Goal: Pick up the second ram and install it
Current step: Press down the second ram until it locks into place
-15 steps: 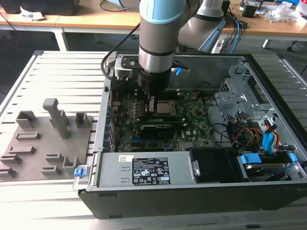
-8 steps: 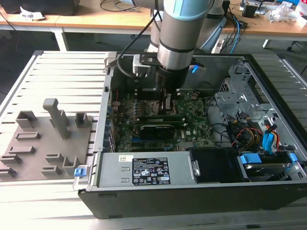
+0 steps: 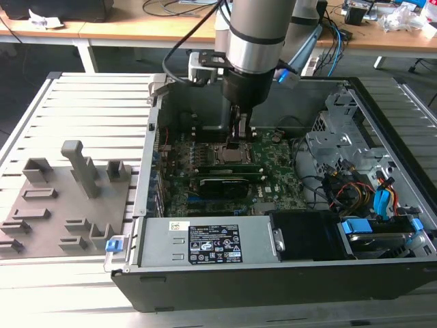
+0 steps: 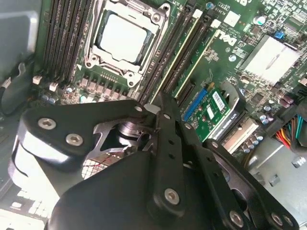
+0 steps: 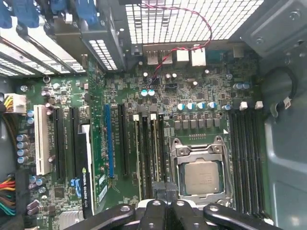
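An open black computer case [image 3: 382, 130] lay on a slatted grey table [image 3: 89, 102]. Inside, a green motherboard [image 3: 273, 171] carried a CPU [image 5: 204, 175] in its metal socket frame [image 4: 96, 52], flanked by black memory slots [image 5: 244, 153]. A black card [image 3: 222, 186] sat in an expansion slot near the socket. A labelled power supply [image 3: 205, 242] occupied the case's near edge. A grey fixture tray [image 3: 65, 205] with upright holders rested toward the exterior view's left. Wooden desks [image 3: 136, 27] stood behind.
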Robot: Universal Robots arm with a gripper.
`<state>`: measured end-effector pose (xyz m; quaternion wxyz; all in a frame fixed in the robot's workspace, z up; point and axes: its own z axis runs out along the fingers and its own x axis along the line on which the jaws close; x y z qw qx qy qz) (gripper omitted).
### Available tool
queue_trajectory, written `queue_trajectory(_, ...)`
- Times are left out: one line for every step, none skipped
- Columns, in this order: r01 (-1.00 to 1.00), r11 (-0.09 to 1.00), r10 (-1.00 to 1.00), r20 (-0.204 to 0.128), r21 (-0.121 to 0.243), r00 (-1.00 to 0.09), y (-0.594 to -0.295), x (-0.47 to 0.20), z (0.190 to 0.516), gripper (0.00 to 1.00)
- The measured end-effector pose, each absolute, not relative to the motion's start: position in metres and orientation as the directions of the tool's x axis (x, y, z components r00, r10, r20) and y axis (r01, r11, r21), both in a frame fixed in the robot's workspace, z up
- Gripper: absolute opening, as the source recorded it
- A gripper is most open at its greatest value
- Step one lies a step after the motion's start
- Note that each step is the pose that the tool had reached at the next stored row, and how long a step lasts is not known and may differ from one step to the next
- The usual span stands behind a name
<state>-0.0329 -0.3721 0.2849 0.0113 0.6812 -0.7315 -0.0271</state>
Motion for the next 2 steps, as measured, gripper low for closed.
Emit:
queue_trajectory(-0.996, 0.070, -0.997, -0.020, 0.055, -0.072, -0.3720, -0.0329, 0.2850, 0.11)
queue_trajectory(-0.996, 0.070, -0.997, -0.020, 0.055, -0.072, -0.3721, -0.0329, 0.2851, 0.11)
